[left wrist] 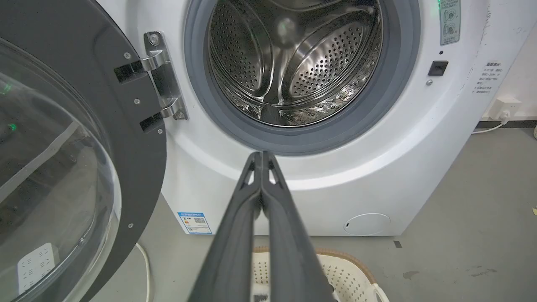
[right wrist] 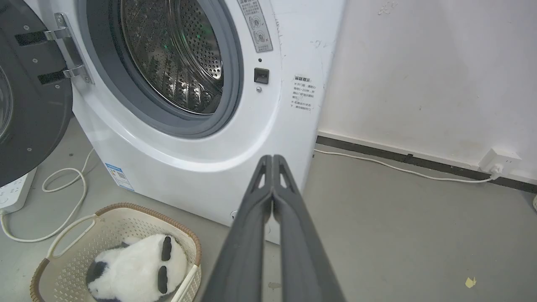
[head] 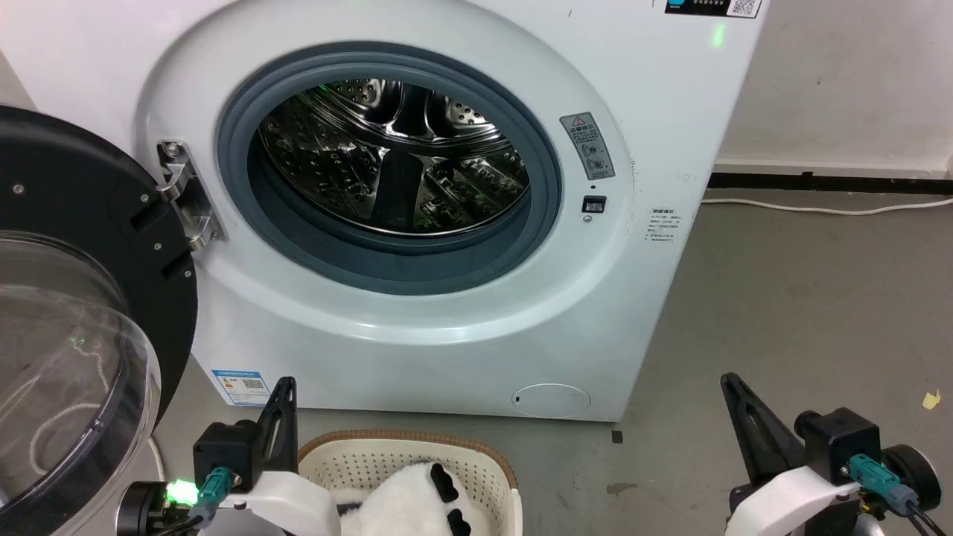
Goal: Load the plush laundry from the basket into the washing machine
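- The washing machine [head: 417,350] takes up most of my head view. It is white and front-loading, and stands on a grey floor [head: 804,313] against a pale wall [right wrist: 419,63].
- Its door [head: 67,223] is swung wide open to my left on a steel hinge [head: 186,197]. It has a black rim, and its clear glass bowl bulges toward me.
- A grey rubber seal [head: 402,260] rings the round opening. Behind it I see the perforated wall and ribs of the steel drum [head: 394,156].
- The basket [head: 476,465] sits on the floor just in front of the washer's base, at the bottom of my head view. It is cream with perforated sides and a brown woven rim, and it is nearer my left arm than my right.
- The plush toy [right wrist: 134,268] lies inside the basket, white fluff with black patches, filling much of it. Neither arm touches it.
- My left gripper [left wrist: 261,156] has its two dark fingers pressed together tip to tip, holding nothing. In the head view it stands just left of the basket's rim.
- My right gripper [right wrist: 272,159] is closed the same way and is empty. In the head view it is over bare floor at the lower right, well apart from the basket.
- A white cord [right wrist: 63,188] loops on the floor below the door, beside a white power strip [right wrist: 12,193].
- A small yellow scrap [head: 931,400] lies on the floor to the right.
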